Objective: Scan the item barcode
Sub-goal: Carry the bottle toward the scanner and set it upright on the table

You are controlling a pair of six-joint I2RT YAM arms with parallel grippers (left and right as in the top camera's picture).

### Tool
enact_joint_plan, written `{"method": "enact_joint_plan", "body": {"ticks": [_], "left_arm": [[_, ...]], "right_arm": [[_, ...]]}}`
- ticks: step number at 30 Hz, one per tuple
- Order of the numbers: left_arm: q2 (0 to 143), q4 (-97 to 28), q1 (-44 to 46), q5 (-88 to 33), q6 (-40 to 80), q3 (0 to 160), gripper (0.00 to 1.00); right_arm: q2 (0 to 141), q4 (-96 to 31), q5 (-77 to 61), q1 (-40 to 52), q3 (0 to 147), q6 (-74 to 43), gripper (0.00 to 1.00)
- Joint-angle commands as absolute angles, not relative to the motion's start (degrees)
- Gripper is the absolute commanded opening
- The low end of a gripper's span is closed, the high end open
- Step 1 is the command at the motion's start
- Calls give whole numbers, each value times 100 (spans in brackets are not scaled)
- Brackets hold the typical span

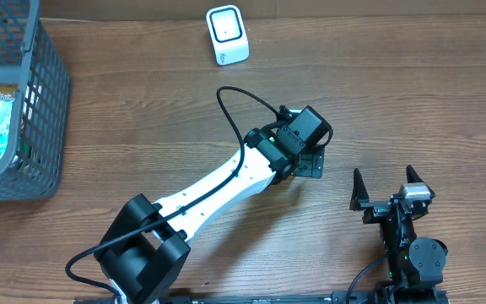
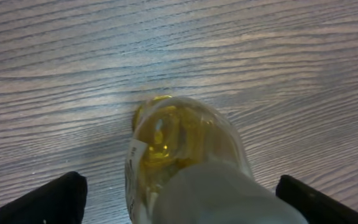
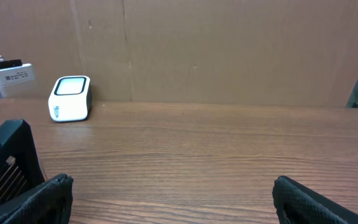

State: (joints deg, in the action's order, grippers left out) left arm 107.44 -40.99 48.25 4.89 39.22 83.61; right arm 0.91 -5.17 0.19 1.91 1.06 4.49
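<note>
The item is a clear bottle of yellow liquid (image 2: 179, 140) on the wooden table, its pale blurred cap end nearest the left wrist camera. A white label edge shows on its left side; no barcode is readable. My left gripper (image 2: 182, 200) is open, its left finger standing well off the bottle and its right finger close beside the cap. From overhead the left gripper (image 1: 309, 150) points down over the bottle and hides it. The white scanner (image 1: 228, 34) stands at the far edge. My right gripper (image 1: 386, 187) is open and holds nothing, also seen open as the right gripper (image 3: 173, 199).
A grey mesh basket (image 1: 45, 101) with packaged goods sits at the far left. The scanner (image 3: 71, 98) stands before a cardboard wall. Part of the left arm (image 3: 5, 162) shows at the left edge of the right wrist view.
</note>
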Motion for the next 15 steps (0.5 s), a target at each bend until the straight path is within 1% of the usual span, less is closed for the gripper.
{"method": "enact_joint_plan", "body": {"ticks": [1, 6, 15], "left_arm": [[10656, -4115, 4801, 447, 3728, 8331, 99], [10409, -4160, 4766, 519, 3382, 8628, 100], [9894, -4797, 4484, 963, 3068, 9616, 100]], "right_arm": [[82, -484, -14, 191, 45, 456, 100], [82, -484, -14, 191, 45, 456, 100], [82, -484, -14, 189, 45, 456, 100]]}}
